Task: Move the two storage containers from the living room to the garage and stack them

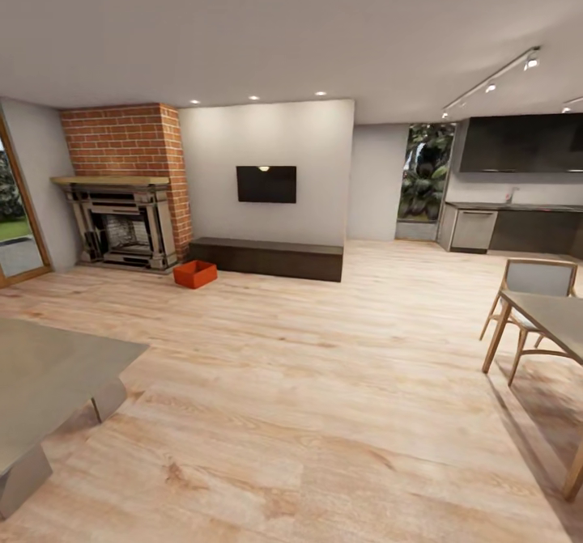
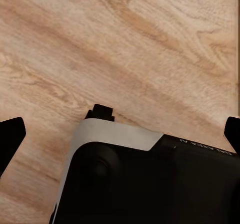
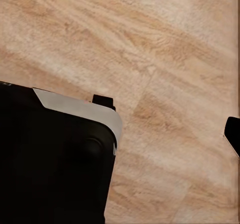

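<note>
Small white letters stood on the robot's black base (image 2: 165, 184) in the left wrist view, too tiny to read.

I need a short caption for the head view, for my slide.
Orange-red storage container on wood floor beside brick fireplace.
</note>
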`<state>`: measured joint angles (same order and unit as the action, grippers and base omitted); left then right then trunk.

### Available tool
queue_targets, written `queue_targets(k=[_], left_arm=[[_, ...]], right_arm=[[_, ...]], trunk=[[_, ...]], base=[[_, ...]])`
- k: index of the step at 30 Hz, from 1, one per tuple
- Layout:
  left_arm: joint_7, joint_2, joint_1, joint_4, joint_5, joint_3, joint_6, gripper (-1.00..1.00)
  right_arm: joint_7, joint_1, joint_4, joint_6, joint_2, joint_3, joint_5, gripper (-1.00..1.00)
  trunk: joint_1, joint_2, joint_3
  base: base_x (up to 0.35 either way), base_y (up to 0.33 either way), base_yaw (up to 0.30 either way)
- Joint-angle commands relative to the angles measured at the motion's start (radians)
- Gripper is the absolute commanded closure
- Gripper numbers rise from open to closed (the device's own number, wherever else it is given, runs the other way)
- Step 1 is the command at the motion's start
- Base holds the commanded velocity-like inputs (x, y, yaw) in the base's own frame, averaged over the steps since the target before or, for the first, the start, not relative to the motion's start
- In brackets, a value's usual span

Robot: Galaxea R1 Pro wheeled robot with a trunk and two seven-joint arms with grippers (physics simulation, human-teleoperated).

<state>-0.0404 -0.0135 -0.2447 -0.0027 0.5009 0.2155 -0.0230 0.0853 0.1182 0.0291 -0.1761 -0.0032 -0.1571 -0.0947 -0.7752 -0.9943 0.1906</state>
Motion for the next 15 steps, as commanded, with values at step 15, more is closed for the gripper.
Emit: queue_targets(k=[15], left_arm=[[-0.003, 0.0, -0.001, 0.0, 0.008, 0.008, -0.002, -1.0]], right_arm=[[0.008, 0.001, 0.003, -0.012, -0.001, -0.002, -0.011, -1.0]], trunk=[[-0.001, -0.001, 0.001]], base=[[0.324, 0.0, 0.0]])
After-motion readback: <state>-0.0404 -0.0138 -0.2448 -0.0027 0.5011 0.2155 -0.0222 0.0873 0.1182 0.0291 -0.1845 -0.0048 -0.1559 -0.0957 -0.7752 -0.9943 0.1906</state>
